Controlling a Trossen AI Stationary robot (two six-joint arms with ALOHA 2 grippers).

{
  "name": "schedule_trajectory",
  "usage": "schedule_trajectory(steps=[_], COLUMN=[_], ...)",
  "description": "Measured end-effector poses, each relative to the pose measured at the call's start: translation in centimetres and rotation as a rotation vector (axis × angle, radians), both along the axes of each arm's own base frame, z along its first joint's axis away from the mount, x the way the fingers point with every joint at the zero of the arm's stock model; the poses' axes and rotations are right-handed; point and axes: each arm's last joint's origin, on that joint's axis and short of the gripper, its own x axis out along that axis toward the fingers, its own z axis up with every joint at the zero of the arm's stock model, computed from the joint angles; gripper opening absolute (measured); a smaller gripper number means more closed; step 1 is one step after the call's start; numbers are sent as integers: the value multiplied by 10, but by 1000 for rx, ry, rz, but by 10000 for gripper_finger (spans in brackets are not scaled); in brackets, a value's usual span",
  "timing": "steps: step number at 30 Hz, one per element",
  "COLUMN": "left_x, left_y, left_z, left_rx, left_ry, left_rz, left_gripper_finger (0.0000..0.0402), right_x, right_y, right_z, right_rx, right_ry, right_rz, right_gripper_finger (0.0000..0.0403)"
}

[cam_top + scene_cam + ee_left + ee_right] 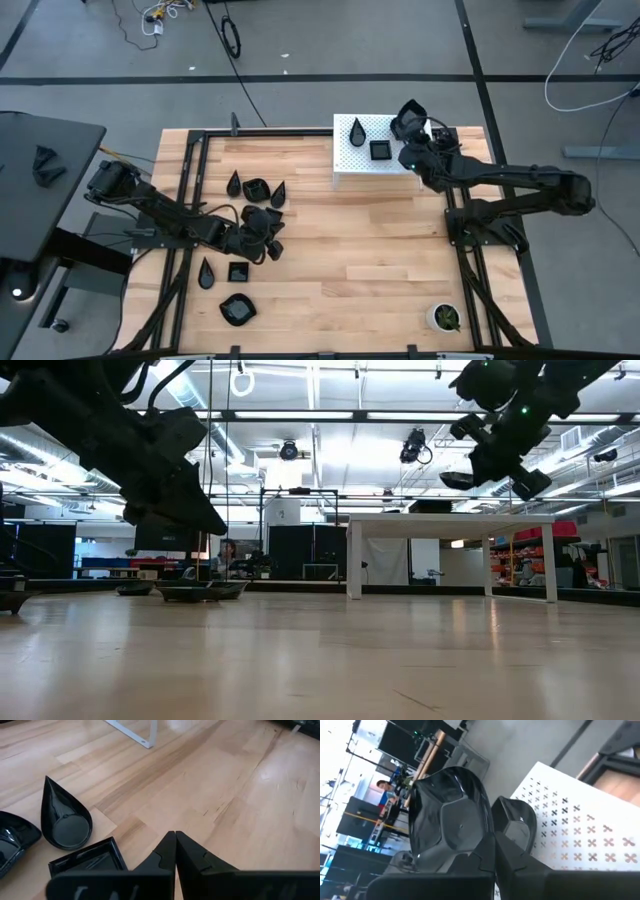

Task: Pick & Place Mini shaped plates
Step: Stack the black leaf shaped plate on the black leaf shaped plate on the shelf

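Right gripper (pixel 495 845) clamped on rounded black plate (pixel 451 815), raised over white perforated stand (pixel 375 148) at table's 1 o'clock. Teardrop plate (pixel 357 131) and square plate (pixel 380 150) already on stand. Left gripper (pixel 175 851) pinched together, empty, low above wood at 9 o'clock among scattered plates. Potted plant (pixel 445 317) sits at 5 o'clock. Left wrist view shows teardrop (pixel 64 816) and square dish (pixel 87 860) just beside fingers; low and right wrist views reveal person (pixel 226 553) in room behind.

Square plate (pixel 87 861) behind left pincer (pixel 175 851)
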Motion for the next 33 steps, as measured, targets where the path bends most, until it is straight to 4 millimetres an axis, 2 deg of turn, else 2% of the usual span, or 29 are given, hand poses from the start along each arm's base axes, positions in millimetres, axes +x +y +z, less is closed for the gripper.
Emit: schedule_trajectory(steps=[9, 26, 33], left_x=[1, 1, 1], left_y=[0, 0, 0], left_z=[1, 1, 1], left_rx=[-2, -5, -5], left_ry=[-9, -9, -9], left_rz=[2, 0, 1], left_gripper_finger=[7, 7, 7], right_x=[-4, -8, -9], right_y=[-10, -16, -20], right_z=[-3, -6, -6], right_rx=[82, 141, 164], right_ry=[-24, -69, -75], right_rz=[21, 16, 22], right_gripper_finger=[13, 21, 51])
